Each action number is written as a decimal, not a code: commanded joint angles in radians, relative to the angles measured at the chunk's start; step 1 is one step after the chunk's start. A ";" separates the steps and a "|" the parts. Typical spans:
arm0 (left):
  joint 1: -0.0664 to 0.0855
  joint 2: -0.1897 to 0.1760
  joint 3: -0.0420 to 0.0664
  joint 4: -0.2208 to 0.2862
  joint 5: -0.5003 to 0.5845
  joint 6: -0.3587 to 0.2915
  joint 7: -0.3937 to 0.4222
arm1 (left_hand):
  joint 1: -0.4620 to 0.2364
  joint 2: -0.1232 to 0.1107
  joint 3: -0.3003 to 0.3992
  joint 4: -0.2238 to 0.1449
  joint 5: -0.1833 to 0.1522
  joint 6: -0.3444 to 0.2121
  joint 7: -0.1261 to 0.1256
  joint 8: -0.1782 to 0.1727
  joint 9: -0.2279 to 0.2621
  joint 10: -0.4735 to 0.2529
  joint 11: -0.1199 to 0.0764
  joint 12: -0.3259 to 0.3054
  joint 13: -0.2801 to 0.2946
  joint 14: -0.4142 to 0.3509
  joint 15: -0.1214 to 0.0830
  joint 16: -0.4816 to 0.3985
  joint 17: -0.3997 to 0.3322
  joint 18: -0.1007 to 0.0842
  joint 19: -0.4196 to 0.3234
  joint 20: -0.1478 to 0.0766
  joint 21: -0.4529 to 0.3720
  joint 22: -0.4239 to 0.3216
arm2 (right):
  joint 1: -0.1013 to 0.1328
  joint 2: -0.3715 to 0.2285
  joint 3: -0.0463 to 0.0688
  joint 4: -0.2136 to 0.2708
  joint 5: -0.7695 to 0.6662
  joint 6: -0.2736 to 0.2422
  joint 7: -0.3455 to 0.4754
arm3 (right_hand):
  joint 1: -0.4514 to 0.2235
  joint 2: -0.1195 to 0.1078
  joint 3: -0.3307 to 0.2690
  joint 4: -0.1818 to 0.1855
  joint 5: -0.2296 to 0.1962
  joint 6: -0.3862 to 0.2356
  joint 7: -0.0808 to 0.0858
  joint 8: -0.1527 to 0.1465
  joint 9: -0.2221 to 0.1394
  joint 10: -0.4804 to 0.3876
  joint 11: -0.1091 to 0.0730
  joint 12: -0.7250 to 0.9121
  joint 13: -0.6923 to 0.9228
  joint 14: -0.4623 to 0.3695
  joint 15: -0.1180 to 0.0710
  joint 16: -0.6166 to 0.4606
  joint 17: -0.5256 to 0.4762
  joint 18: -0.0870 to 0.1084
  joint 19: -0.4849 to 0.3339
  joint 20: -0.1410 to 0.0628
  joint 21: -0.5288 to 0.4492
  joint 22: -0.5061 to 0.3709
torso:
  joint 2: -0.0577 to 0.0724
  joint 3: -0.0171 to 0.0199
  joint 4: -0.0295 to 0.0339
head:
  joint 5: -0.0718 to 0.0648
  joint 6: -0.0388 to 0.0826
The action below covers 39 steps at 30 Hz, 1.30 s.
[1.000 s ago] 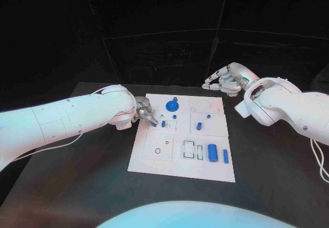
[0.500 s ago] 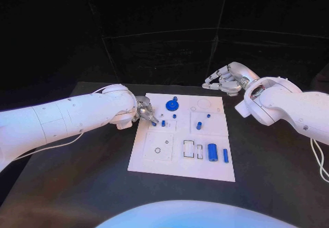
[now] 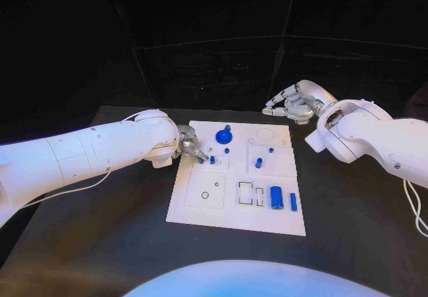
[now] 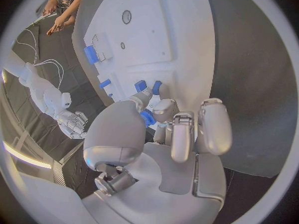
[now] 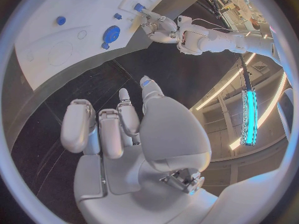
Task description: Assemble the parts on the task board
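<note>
Part (image 4: 147, 117) half hidden under left hand (image 3: 189, 147) fingertips.

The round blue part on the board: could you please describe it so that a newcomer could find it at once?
Start at the white task board in the middle of the black table. Go to its far edge, between the two hands, slightly nearer the left hand. The round blue part lies there: a flat disc with a knob, wider than the slim blue pegs nearby.

White task board (image 3: 234, 210) on black table (image 3: 98, 247)
</note>
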 commanded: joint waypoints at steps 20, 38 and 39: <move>0.001 -0.005 0.001 -0.022 0.065 -0.074 0.019 | -0.104 -0.036 -0.197 0.093 0.003 -0.019 0.004 0.010 0.007 -0.018 0.001 -0.024 -0.038 0.104 -0.008 0.003 0.263 -0.011 0.001 -0.006 -0.008 -0.014 | 0.002 0.001 0.001 0.001 0.003 -0.002 0.013 | -0.003 0.007 -0.007 0.003 0.003 -0.006 0.001 0.005 -0.001 -0.005 0.000 -0.002 0.000 0.059 -0.005 -0.005 0.036 -0.004 -0.009 0.000 -0.006 -0.001 | -0.001 -0.0019 0.0013 | 0.000 0.007; 0.006 -0.016 0.000 -0.028 0.261 -0.207 0.414 | 0.248 0.040 -0.287 0.010 0.009 -0.227 0.125 -0.150 -0.125 -0.437 0.118 -0.370 -0.408 -0.252 0.096 -0.502 -0.389 0.088 -0.349 0.083 -0.599 -0.632 | 0.002 0.005 0.001 -0.007 0.003 -0.001 0.014 | -0.005 0.008 -0.009 0.005 0.005 -0.007 0.001 0.006 -0.001 -0.005 0.000 -0.003 0.000 0.059 -0.005 -0.005 0.036 -0.004 -0.009 0.000 -0.007 -0.001 | 0.000 -0.0012 0.0006 | -0.010 0.011; 0.006 -0.009 -0.001 -0.030 0.234 -0.212 0.457 | 0.290 0.053 -0.268 -0.011 0.008 -0.224 0.127 -0.152 -0.130 -0.471 0.122 -0.390 -0.419 -0.335 0.104 -0.586 -0.476 0.085 -0.386 0.090 -0.629 -0.646 | 0.002 0.005 0.001 -0.007 0.003 -0.001 0.014 | -0.005 0.008 -0.009 0.005 0.005 -0.007 0.001 0.006 -0.001 -0.005 0.000 -0.003 0.000 0.059 -0.005 -0.005 0.036 -0.004 -0.009 0.000 -0.007 -0.001 | 0.001 -0.0016 0.0000 | -0.011 0.012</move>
